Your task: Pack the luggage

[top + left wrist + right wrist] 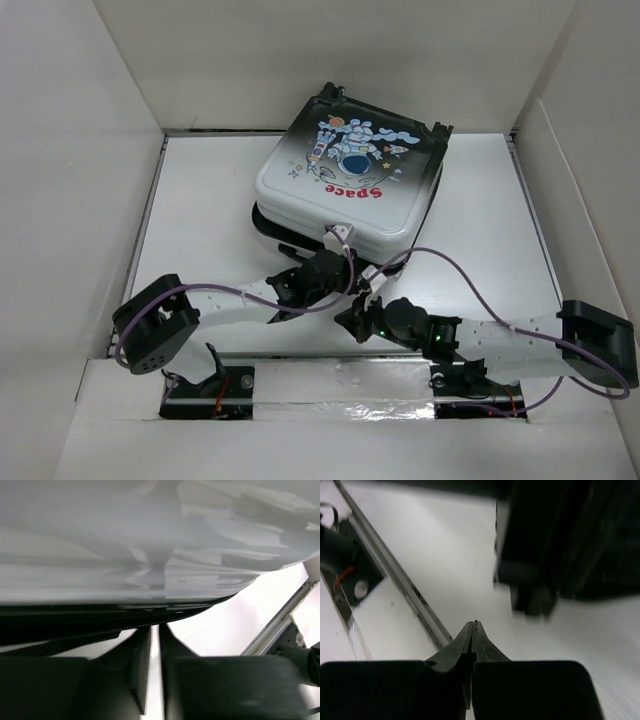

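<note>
The luggage (345, 170) lies flat at the back middle of the table, lid down, astronaut and red "Space" print facing up. Its white shell (150, 540) fills the upper left wrist view, with the black zipper band (100, 622) under it. My left gripper (300, 280) is at the luggage's near edge. Its jaws stand a thin slit apart with the tips (159, 626) against the zipper band; what they pinch is hidden. My right gripper (352, 320) is shut and empty just in front of the luggage, low over the table (473, 625).
White walls box in the table on the left, back and right. A metal strip (340, 358) runs along the near edge between the arm bases and shows in the right wrist view (395, 575). A dark blurred shape (545, 555) is close ahead of my right gripper. Purple cables (470, 290) loop over the table.
</note>
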`<state>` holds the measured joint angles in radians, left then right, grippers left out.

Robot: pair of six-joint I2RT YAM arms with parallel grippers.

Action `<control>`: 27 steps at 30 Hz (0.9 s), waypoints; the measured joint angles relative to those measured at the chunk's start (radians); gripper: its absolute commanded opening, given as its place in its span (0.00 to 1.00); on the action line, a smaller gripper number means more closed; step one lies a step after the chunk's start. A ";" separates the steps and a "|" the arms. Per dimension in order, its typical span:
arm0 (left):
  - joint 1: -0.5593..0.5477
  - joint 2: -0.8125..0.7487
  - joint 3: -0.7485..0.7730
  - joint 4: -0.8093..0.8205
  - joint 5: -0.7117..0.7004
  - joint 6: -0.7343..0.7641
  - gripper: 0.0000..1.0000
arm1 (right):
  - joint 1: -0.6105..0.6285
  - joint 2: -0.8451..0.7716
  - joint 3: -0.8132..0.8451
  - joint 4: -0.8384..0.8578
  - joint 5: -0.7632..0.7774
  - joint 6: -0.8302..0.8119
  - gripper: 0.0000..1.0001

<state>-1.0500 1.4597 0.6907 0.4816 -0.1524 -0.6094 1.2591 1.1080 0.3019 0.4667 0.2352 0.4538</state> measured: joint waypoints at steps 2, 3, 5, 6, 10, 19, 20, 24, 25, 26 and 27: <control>-0.002 -0.026 -0.011 -0.009 -0.014 -0.003 0.19 | 0.001 0.026 0.029 0.030 0.042 0.011 0.00; -0.002 -0.056 -0.026 -0.021 -0.027 -0.005 0.24 | 0.001 0.012 0.029 0.034 0.063 0.017 0.00; -0.002 -0.150 -0.071 -0.044 -0.053 -0.011 0.26 | 0.001 -0.045 0.013 0.031 0.106 0.027 0.00; -0.002 -0.208 -0.097 -0.063 -0.068 -0.017 0.27 | 0.001 -0.092 -0.005 0.020 0.126 0.035 0.00; 0.007 -0.417 -0.194 -0.126 -0.121 -0.051 0.27 | 0.001 -0.335 -0.114 -0.055 0.216 0.076 0.04; 0.217 -0.542 -0.342 -0.259 -0.121 -0.098 0.42 | -0.059 -0.879 -0.152 -0.522 0.428 0.158 0.35; 0.245 -0.542 -0.346 -0.263 -0.109 -0.097 0.43 | -0.085 -0.910 -0.152 -0.552 0.435 0.146 0.38; 0.307 -0.535 -0.349 -0.252 -0.068 -0.083 0.48 | -0.255 -0.972 -0.144 -0.620 0.385 0.045 0.49; 0.309 -0.527 -0.349 -0.245 -0.061 -0.079 0.49 | -0.300 -0.962 -0.138 -0.622 0.357 0.020 0.50; 0.311 -0.515 -0.349 -0.236 -0.050 -0.077 0.49 | -0.342 -0.949 -0.132 -0.621 0.328 -0.002 0.51; 0.311 -0.500 -0.349 -0.230 -0.039 -0.075 0.50 | -0.389 -0.926 -0.127 -0.615 0.290 -0.024 0.52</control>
<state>-0.7395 0.9596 0.3416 0.2520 -0.1917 -0.6842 0.8696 0.1822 0.1753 -0.1478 0.5251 0.4294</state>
